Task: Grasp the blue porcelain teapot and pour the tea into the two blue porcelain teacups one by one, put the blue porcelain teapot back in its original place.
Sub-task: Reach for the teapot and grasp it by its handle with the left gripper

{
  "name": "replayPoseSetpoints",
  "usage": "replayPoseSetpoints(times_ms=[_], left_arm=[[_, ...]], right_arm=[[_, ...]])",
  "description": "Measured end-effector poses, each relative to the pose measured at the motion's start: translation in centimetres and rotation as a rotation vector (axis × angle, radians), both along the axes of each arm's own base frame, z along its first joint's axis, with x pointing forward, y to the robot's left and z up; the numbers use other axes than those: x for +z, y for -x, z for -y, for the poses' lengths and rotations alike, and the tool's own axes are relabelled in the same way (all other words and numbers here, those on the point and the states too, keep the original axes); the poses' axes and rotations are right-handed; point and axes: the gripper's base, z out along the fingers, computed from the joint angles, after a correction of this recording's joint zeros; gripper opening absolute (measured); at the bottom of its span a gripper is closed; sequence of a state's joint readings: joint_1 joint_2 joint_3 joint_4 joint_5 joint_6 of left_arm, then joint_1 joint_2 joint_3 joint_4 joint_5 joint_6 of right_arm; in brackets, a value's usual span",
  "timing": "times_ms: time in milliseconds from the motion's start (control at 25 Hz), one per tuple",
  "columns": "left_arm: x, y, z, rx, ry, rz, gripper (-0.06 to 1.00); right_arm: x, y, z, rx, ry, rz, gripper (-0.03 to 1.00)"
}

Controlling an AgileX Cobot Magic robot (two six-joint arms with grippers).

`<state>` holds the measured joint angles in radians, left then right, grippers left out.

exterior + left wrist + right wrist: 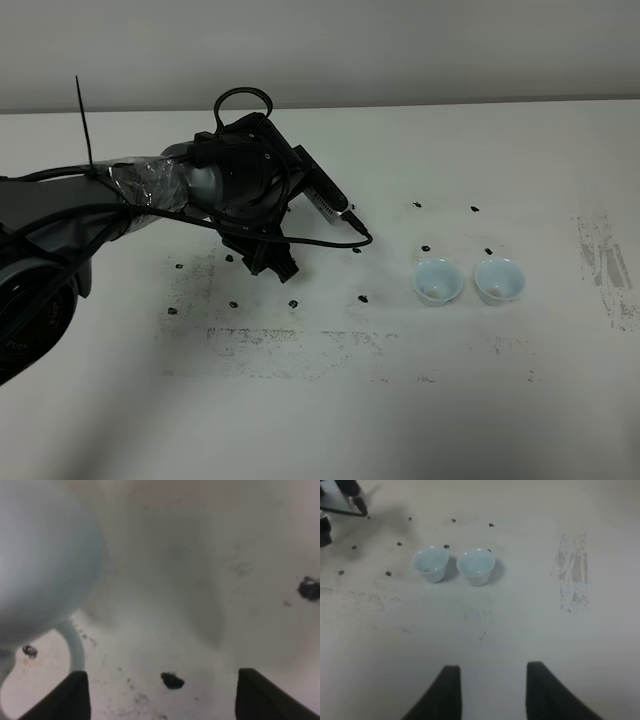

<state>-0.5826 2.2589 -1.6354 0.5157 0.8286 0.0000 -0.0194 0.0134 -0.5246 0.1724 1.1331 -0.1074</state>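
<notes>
White table point(330, 420) speckled with small black dots, with patchy grey scuffing at six o'clock and again at three o'clock in the high view. Toward four o'clock, a pale-blue cup point(438, 282) and its twin cup point(498, 281), both whitish inside. At nine o'clock, a black and dark-grey arm point(60, 220) with a silvery crinkled wrap and a black cable point(300, 238). The teapot point(40, 570) is a glossy, blurred pale blue. The left gripper point(160, 671) and right gripper point(493, 666) are black.
</notes>
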Motion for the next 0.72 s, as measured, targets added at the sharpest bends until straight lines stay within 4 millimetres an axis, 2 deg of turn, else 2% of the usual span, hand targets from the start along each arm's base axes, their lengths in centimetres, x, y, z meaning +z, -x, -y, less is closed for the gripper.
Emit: replayPoseSetpoints(times_ms=[720], left_arm=[[0.2, -0.27, -1.0, 0.138, -0.058, 0.095, 0.59]], right_arm=[[0.0, 0.0, 0.0, 0.0, 0.0, 0.0, 0.3]])
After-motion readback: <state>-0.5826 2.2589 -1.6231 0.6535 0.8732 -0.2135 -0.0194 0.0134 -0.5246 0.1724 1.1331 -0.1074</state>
